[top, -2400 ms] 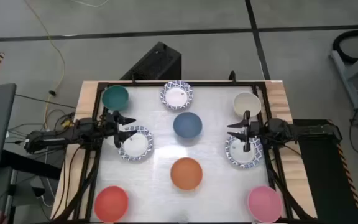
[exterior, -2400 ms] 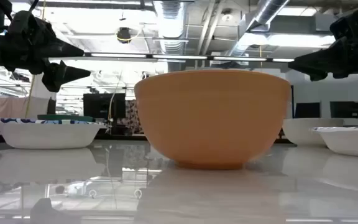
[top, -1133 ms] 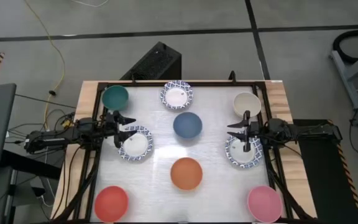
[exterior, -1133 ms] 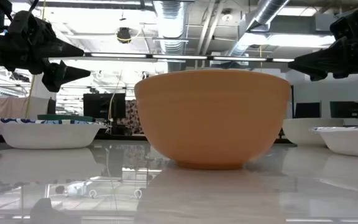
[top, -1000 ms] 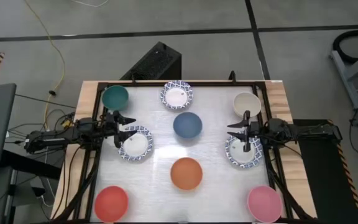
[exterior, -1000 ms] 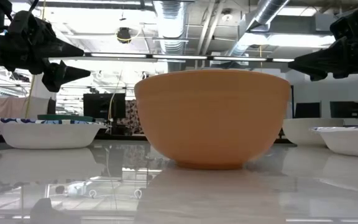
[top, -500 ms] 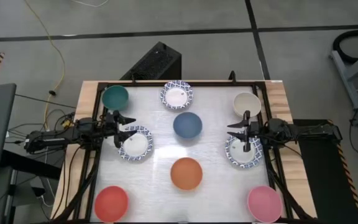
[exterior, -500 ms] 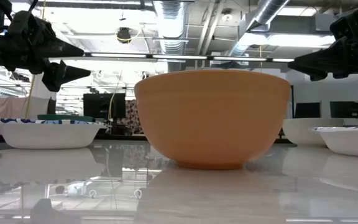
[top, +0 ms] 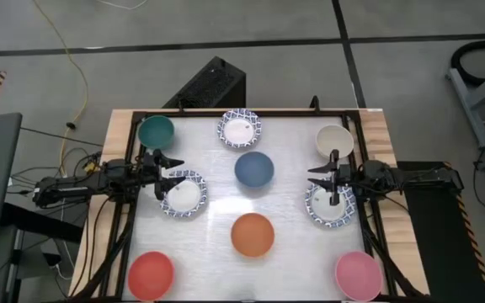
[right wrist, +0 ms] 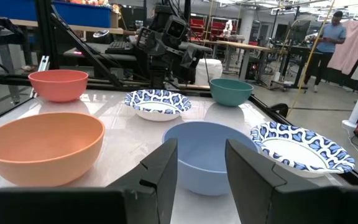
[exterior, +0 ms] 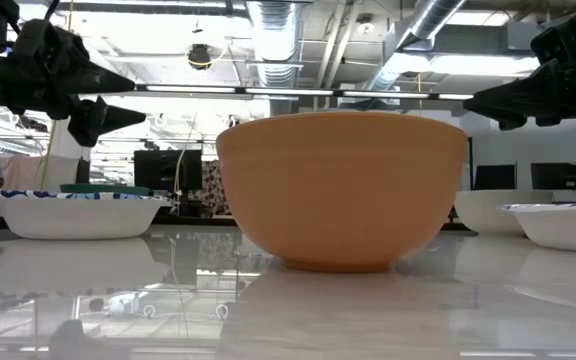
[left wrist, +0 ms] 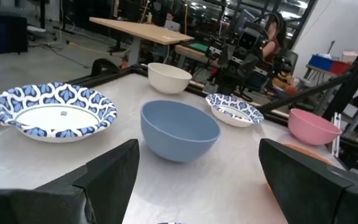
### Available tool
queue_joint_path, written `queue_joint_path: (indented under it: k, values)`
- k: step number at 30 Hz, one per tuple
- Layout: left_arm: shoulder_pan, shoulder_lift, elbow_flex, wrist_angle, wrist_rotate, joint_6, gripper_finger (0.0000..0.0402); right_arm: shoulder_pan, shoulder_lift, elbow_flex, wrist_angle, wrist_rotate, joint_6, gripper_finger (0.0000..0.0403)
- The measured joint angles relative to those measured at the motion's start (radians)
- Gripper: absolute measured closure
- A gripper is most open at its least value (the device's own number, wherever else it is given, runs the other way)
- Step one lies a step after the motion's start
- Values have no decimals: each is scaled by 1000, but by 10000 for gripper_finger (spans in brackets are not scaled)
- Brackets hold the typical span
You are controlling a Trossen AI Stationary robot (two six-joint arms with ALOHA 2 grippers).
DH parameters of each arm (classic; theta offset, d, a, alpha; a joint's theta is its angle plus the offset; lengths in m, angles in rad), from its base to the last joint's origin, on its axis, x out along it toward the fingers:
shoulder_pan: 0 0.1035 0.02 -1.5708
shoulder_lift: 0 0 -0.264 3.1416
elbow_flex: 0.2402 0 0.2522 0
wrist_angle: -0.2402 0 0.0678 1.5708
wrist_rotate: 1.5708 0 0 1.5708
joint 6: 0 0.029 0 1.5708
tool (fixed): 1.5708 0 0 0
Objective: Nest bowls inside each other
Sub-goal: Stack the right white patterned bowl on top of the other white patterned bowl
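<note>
While both arms hover with nothing held and none of the nine bowls nested, the risks lie in which bowl each gripper goes for and how it bites. Directly under the left gripper, whose fingers stand wide apart, sits a patterned bowl; these three patterned ones look shallow and flared, so a pinch on the thin rim could slip or tip the bowl as it lifts. Directly under the right gripper, whose fingers stand only partly apart, lies a second patterned bowl, and that narrower gap may ride down onto the rim rather than straddle it, pushing the bowl across the glossy worktop. Just beyond the left gripper's fingertips stands the blue bowl, with the orange bowl off to one side between the two arms; if both arms reach for these middle bowls they could collide. Near the left gripper at the back edge is the teal bowl, and the cream bowl sits likewise by the right. Farther off are the third patterned bowl, the red bowl and the pink bowl at the corners, where a long reach may nudge them against the frame. Nesting a deep bowl into a shallow patterned one would probably leave a wobbly stack.
</note>
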Motion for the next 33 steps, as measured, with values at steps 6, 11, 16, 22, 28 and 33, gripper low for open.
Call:
queue_joint_path:
  k: [6, 11, 16, 22, 28, 33]
  values:
    - [0, 0, 0, 4, 0, 27, 81, -20, 0, 0, 3, 22, -324, 249]
    - [-1, 0, 0, 16, 4, -25, 81, -21, 0, 0, 3, 23, -357, 249]
    - [-1, 0, 0, 18, 7, -56, 81, -21, 0, 0, 5, 23, -356, 249]
    - [0, 0, 0, 53, -1, -81, 81, -3, 0, 0, 52, -43, 220, 249]
    - [-1, 3, 22, 75, 94, -130, 81, 2, 0, 0, 64, -44, 424, 249]
    - [-1, 17, 113, 75, 137, -101, 81, 2, 0, 0, 97, -34, 503, 249]
